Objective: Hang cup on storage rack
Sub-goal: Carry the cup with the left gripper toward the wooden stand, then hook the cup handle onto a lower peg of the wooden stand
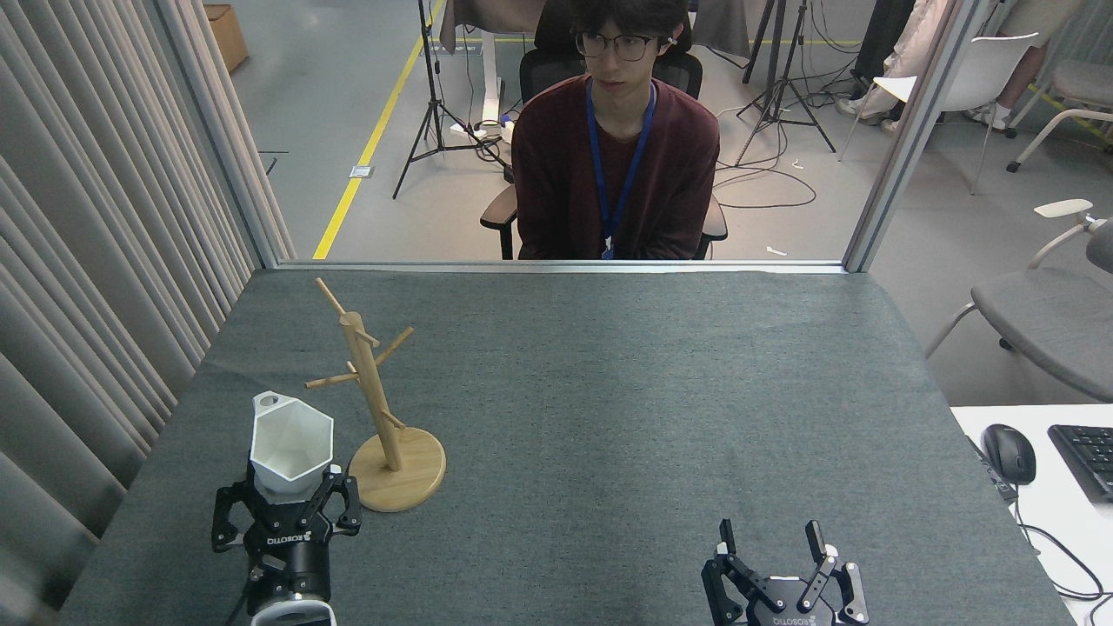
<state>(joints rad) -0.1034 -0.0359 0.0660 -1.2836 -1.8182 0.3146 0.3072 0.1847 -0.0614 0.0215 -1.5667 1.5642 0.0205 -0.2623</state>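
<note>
The white faceted cup (290, 446) is held upright with its hexagonal rim up and its holed tab at the far left. My left gripper (288, 487) is shut on the cup's tapering base, near the table's front left. The wooden storage rack (376, 402) stands just right of the cup, a slim post with thin angled pegs on a round disc base; its pegs are bare. The cup is beside the rack, apart from it. My right gripper (769, 539) is open at the front right with nothing between its fingers.
The grey table (609, 391) stretches out beyond both grippers. A person (616, 139) sits on a chair behind the far edge. Curtains (96, 261) run along the left side. A white desk with a mouse (1009, 453) and keyboard (1087, 461) is at the right.
</note>
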